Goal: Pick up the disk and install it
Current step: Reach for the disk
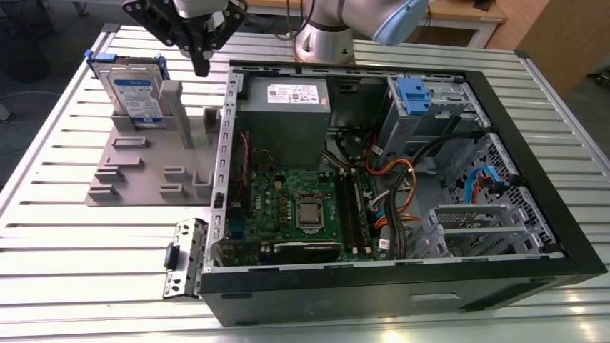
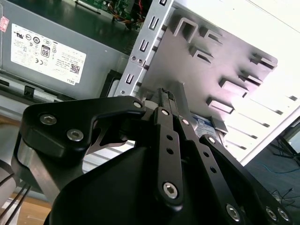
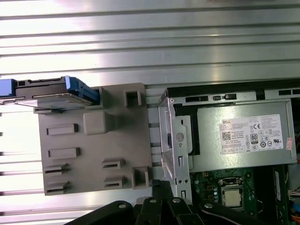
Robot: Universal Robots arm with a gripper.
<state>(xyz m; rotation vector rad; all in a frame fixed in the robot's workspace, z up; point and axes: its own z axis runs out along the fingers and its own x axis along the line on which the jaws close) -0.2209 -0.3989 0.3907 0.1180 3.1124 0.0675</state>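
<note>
The disk (image 1: 133, 91), a silver drive with a white-and-blue label in a blue carrier, stands on edge in a slot at the far end of the grey fixture plate (image 1: 143, 168). In the first wrist view the disk (image 3: 49, 91) is seen edge-on at the plate's (image 3: 98, 140) corner. My gripper (image 1: 200, 68) hangs above the table between the disk and the open computer case (image 1: 496, 143), to the exterior view's right of the disk and apart from it. Its fingers (image 2: 165, 101) are pressed together with nothing between them. The gripper (image 3: 161, 187) also appears in the first wrist view.
Inside the case sit a grey power supply (image 1: 284, 107), the motherboard (image 1: 296, 207), cables and a drive cage with a blue latch (image 1: 415, 93). A loose metal bracket (image 1: 183, 257) lies on the slatted table by the case's near corner. The arm's base (image 1: 324, 39) stands behind the case.
</note>
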